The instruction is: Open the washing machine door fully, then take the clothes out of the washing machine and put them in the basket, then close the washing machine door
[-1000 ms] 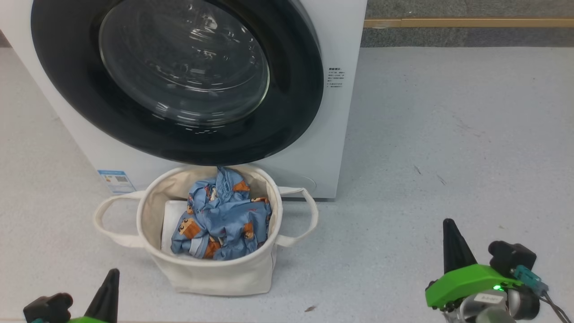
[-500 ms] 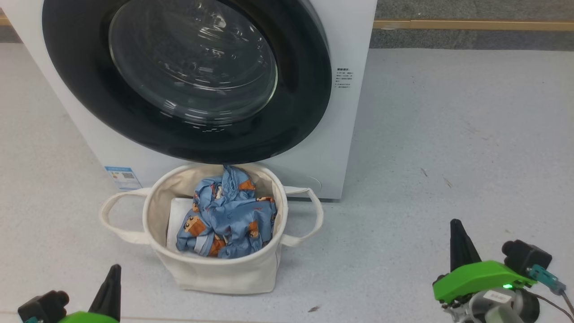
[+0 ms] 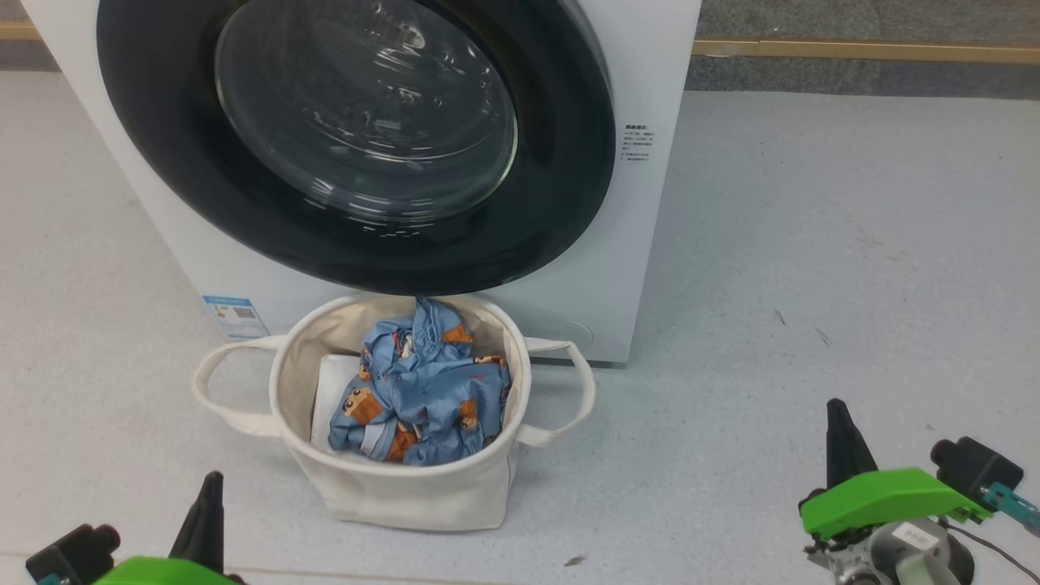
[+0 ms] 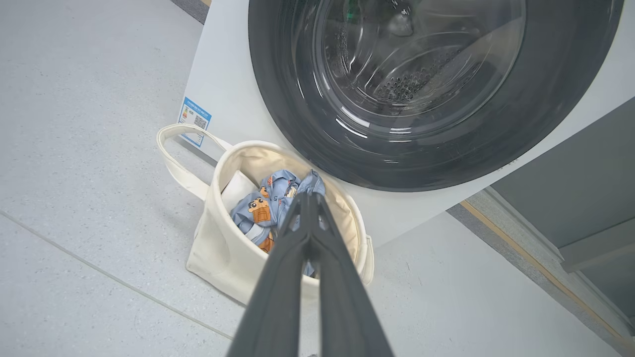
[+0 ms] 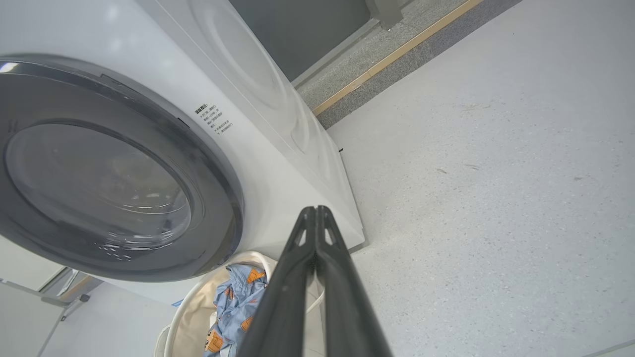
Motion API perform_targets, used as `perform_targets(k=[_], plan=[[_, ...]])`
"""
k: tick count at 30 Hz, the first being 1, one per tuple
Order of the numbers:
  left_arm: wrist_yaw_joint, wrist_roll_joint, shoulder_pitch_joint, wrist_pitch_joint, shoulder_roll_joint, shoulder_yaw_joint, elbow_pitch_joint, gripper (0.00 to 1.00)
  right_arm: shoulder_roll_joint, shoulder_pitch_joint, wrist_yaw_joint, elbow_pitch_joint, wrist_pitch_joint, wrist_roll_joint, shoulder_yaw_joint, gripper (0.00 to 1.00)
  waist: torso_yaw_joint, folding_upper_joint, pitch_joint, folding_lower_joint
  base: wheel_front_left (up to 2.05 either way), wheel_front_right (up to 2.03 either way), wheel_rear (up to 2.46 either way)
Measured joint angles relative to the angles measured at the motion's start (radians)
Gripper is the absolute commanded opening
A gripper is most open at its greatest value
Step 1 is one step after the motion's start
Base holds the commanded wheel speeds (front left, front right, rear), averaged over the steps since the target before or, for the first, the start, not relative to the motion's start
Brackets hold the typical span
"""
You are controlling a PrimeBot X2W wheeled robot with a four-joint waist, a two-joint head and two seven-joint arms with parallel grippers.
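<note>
While the clothes (image 3: 422, 390) lie heaped in the basket (image 3: 406, 496), both arms hang low and well back from it. The left gripper (image 4: 307, 198) has its fingers pressed together on nothing, and the right gripper (image 5: 315, 210) is clenched and empty too, out over bare floor (image 3: 812, 244).

The basket stands on the floor just before the washer (image 3: 585, 309), under the lower edge of the door (image 3: 552, 211). The door sits flat against the washer's front and looks shut. Through the glass the left wrist view shows bare steel drum, with no fabric in sight. The task therefore reads as done or nearly so.

The clothes look soft, light and limp, a crumpled heap beside a white sheet (image 3: 329, 390). If they had to be lifted, a pinch on the raised fold at the top of the heap would serve best, and the rest would likely trail and drape. The door seems stiff, and its glossy rim is probably slippery under narrow fingertips. Its edge would be the place to grip, but which side swings cannot be told.
</note>
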Motion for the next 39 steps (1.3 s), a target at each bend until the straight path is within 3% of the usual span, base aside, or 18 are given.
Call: perform_targets(k=[39], plan=[[0.0, -0.336, 0.007, 0.107, -0.093, 0.079, -0.079, 0.0, 0.004, 0.019, 0.0, -0.043, 0.111, 0.416, -0.072, 0.0, 0.058, 0.0, -0.003, 0.0, 0.0, 0.0, 0.0]])
